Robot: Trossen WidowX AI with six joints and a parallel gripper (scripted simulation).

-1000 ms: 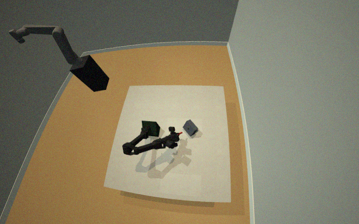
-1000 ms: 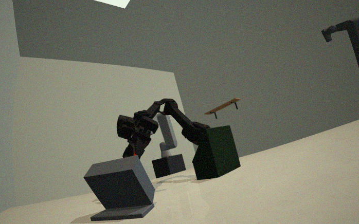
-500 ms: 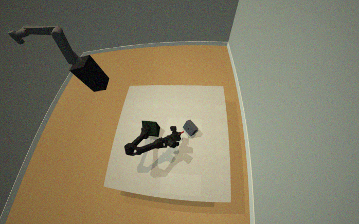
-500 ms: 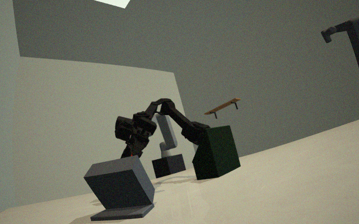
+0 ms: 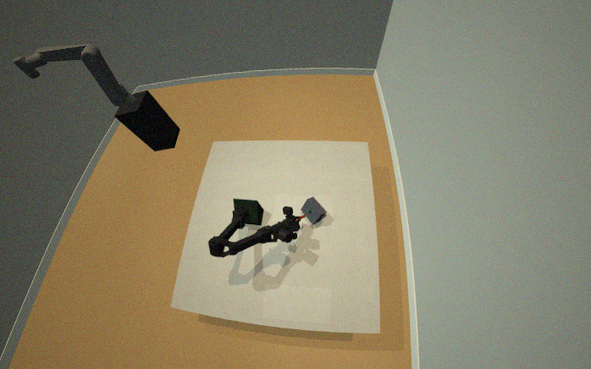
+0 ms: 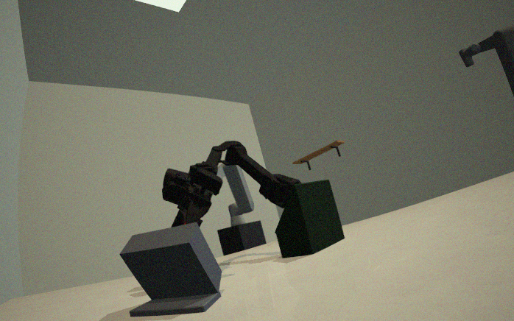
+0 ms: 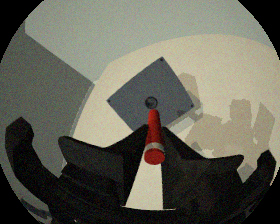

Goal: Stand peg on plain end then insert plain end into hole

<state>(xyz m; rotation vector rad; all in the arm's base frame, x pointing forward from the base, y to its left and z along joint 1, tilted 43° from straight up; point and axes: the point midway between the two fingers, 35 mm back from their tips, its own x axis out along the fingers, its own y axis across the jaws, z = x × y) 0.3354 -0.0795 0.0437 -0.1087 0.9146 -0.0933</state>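
The red peg (image 7: pixel 154 131) (image 5: pixel 301 217) is held in my gripper (image 7: pixel 153 129) (image 5: pixel 297 220), which is shut on it. In the wrist view the white-banded end is nearest the camera and the plain end points away toward the sloped panel. The grey sloped panel (image 7: pixel 136 95) (image 5: pixel 311 206) (image 6: pixel 171 266) has one round hole (image 7: pixel 151 102) in its face. In the wrist view the plain end appears just below the hole; whether it touches the face I cannot tell. In the exterior view the panel hides most of the peg and the fingertips.
A dark green block (image 5: pixel 252 212) (image 6: pixel 319 217) stands at the arm's base. The pale table top (image 5: pixel 334 293) (image 6: pixel 390 271) carries the arm's shadows. Other grey arms on dark boxes (image 5: pixel 148 123) (image 6: pixel 242 237) stand farther off. A wooden shelf (image 6: pixel 319 152) is on the wall.
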